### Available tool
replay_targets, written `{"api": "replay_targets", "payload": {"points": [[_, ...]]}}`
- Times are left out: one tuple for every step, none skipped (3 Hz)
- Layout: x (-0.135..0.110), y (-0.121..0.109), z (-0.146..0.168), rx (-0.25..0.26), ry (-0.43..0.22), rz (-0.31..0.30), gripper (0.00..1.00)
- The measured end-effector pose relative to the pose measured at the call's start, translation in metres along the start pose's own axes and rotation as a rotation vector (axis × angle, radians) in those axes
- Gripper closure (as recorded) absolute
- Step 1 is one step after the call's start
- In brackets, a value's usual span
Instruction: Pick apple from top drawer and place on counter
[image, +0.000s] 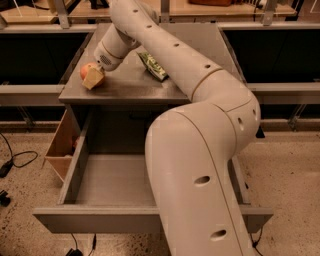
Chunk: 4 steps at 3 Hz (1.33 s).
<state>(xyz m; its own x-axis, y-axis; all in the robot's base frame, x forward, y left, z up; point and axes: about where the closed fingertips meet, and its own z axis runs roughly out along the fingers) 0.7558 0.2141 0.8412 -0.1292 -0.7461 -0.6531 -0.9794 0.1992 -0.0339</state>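
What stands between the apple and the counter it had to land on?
Nothing visible. The apple rests right at the front left corner of the counter. The green packet lies apart to the side, out of the way.
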Motion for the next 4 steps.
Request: {"api": "replay_targets", "payload": {"points": [[0.0,0.0,0.0,0.0,0.0,0.0,0.35],[0.0,0.0,0.0,0.0,0.0,0.0,0.11],[-0.021,0.003,-0.007,0.008,-0.007,-0.024,0.0],[-0.061,0.012,-0.051,0.04,-0.007,-0.107,0.0]]}}
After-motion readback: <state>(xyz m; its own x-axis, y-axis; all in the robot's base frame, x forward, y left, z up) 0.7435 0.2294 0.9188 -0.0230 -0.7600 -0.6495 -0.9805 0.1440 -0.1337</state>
